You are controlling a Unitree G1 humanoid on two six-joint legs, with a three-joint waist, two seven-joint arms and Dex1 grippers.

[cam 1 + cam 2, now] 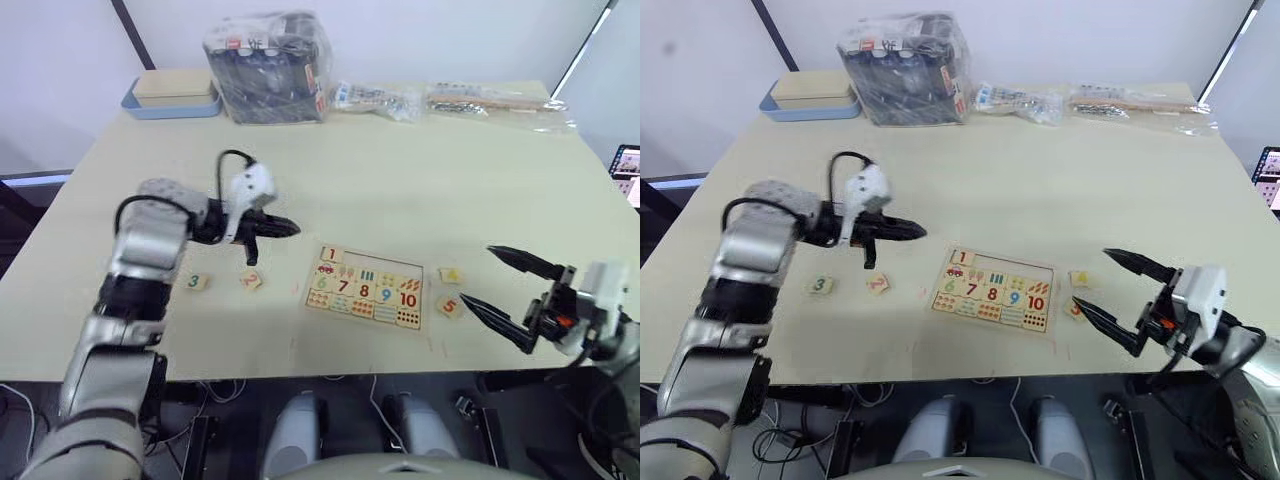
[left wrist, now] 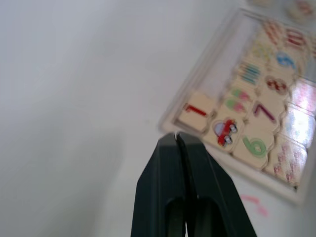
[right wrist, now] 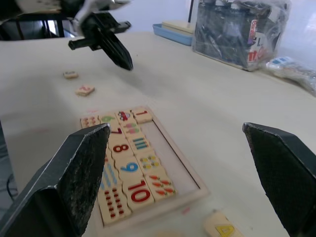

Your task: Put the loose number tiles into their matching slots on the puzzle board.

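Note:
The puzzle board lies near the table's front edge, with the tile 1 seated in its top row's left slot; the other top slots are bare. Left of the board lie loose tiles 3 and 2. To its right lie tiles 4 and 5. My left gripper is shut and empty, hovering above the table between tile 2 and the board's left corner. By tiles 4 and 5 my right gripper stands wide open, holding nothing.
A blue tray with a wooden lid sits at the back left, beside a plastic-wrapped pack. Clear bags of small parts and sticks lie along the far edge. A screen shows past the table's right side.

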